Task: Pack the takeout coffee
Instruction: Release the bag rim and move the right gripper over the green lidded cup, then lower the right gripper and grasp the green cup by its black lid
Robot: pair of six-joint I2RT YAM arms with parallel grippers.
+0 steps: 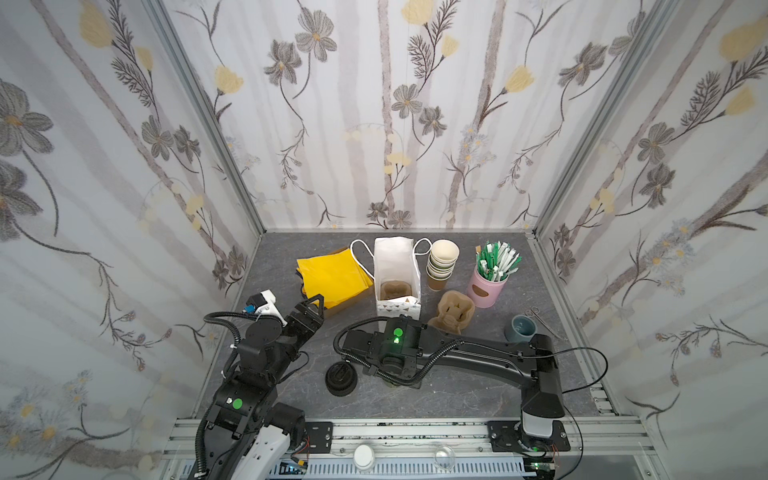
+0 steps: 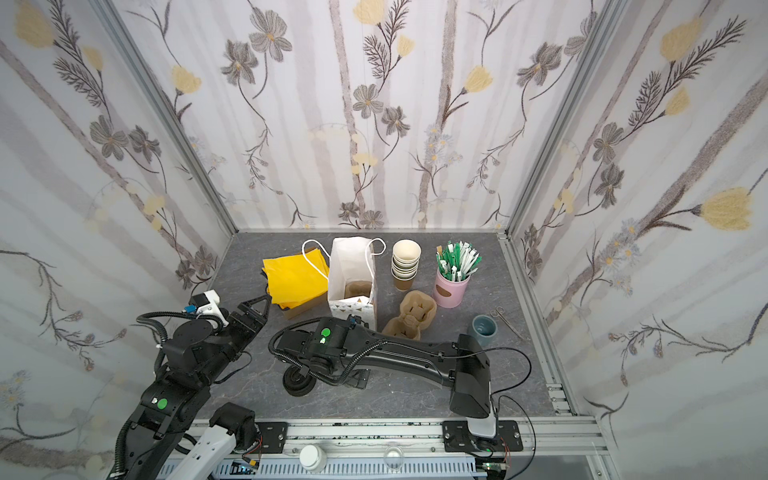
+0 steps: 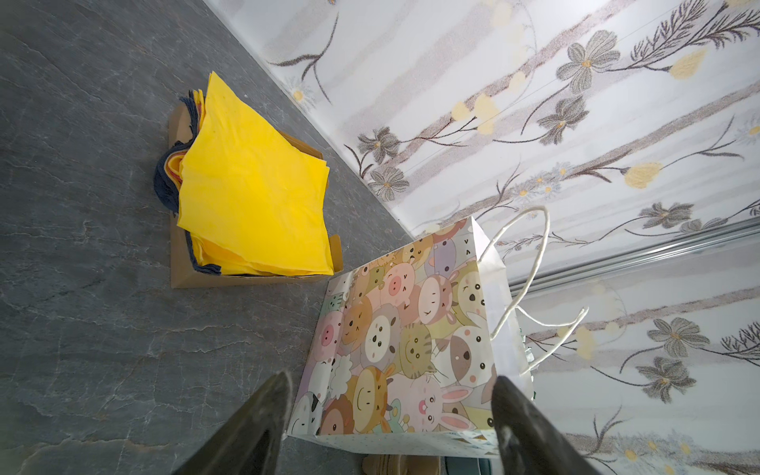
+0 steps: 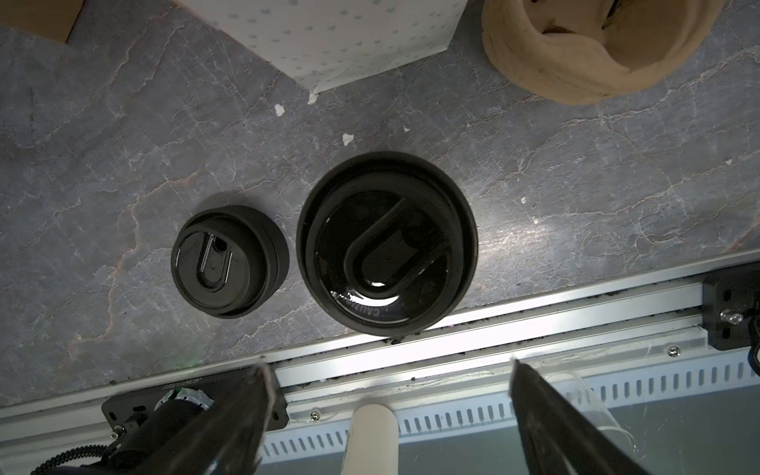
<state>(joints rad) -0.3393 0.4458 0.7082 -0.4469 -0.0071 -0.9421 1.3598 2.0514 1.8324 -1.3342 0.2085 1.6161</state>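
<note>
Coffee not yet packed; both pincers released.
In a top view the white paper bag stands open, a moulded pulp tray inside. Left wrist view: left gripper spread, empty, facing the bag's cartoon-printed side. Right wrist view: right gripper spread over the takeout coffee, shiny black lid, upright on the veined grey table beside a lid stack.

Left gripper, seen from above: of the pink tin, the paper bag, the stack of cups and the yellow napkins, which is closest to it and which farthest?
In a top view, nearest first:
1. Yellow napkins, just beyond the left gripper, on the left.
2. Paper bag, standing open in the middle.
3. Stack of lidless cups, right of the bag.
4. Pink tin, farthest right.
</note>
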